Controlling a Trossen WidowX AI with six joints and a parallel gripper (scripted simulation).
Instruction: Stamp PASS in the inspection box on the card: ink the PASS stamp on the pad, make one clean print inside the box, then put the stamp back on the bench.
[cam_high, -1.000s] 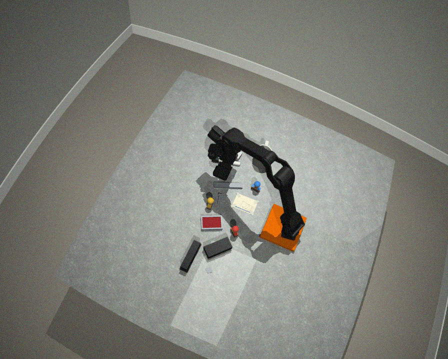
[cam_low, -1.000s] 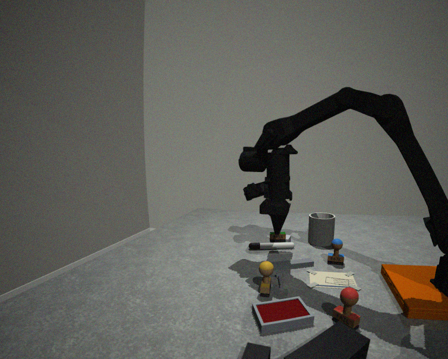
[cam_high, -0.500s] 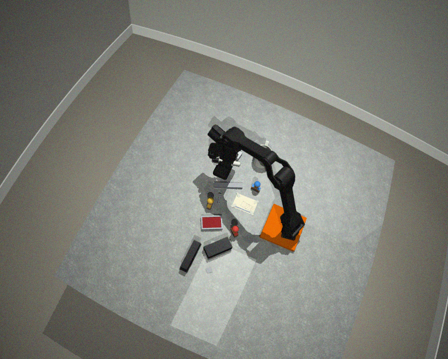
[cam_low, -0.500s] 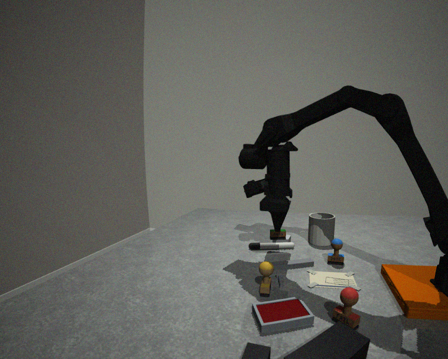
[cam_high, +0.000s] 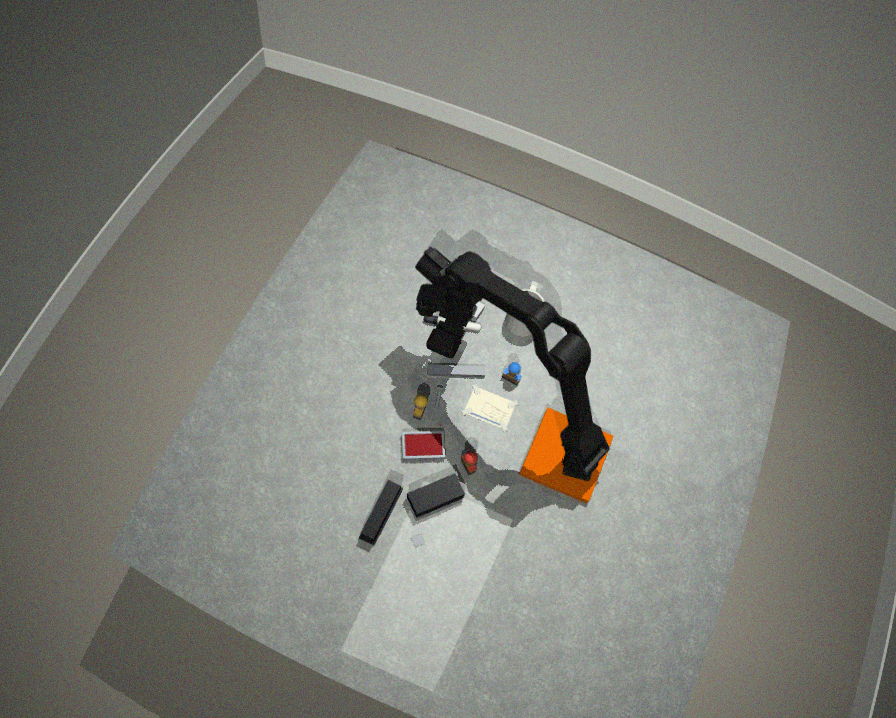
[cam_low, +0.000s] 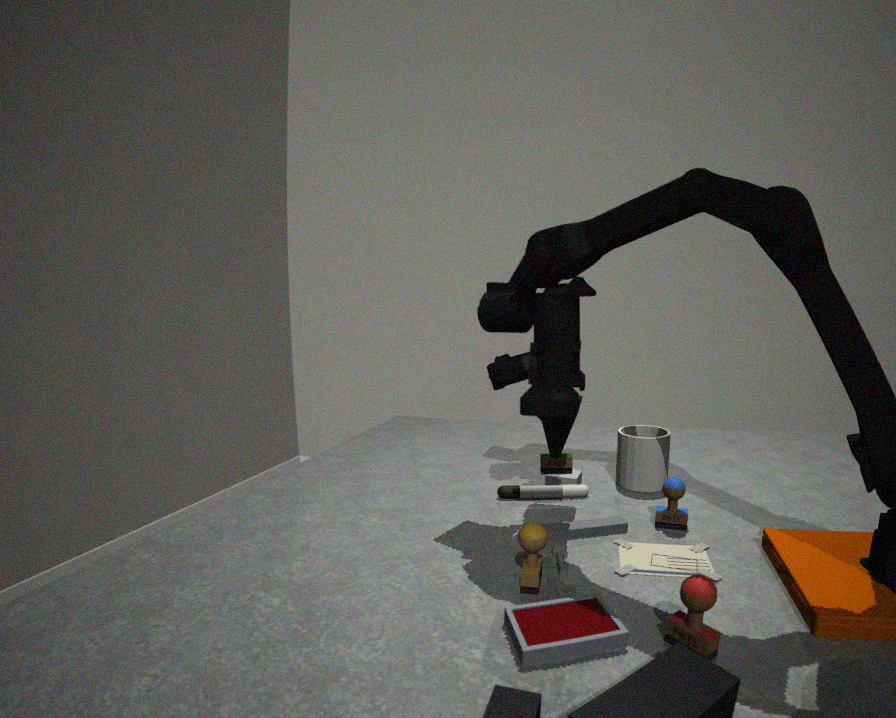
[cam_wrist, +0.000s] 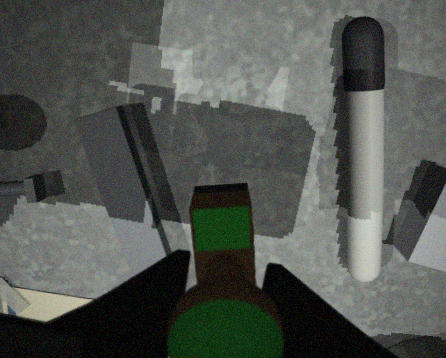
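My gripper (cam_low: 555, 453) (cam_wrist: 226, 270) is shut on the green-marked stamp (cam_low: 556, 463) (cam_wrist: 221, 229), which hangs upright above the bench in front of the marker. In the top view the arm hides the held stamp. The ink pad (cam_high: 423, 445) (cam_low: 566, 622), red in a grey tray, lies toward the front. The cream card (cam_high: 490, 406) (cam_low: 635, 558) (cam_wrist: 60, 304) is taped down between the pad and the blue stamp. Its outlined box shows in the exterior view; I cannot make out a print in it. Only the card's edge shows in the wrist view.
A marker (cam_low: 542, 491) (cam_wrist: 365, 175) and a grey bar (cam_high: 456, 370) (cam_low: 598, 528) lie near the held stamp. Blue (cam_high: 513, 370) (cam_low: 673, 502), yellow (cam_high: 421, 403) (cam_low: 531, 554) and red (cam_high: 469, 459) (cam_low: 697, 609) stamps stand around the card. A cup (cam_low: 643, 459) stands behind; two black blocks (cam_high: 436, 495) (cam_high: 380, 512) lie in front.
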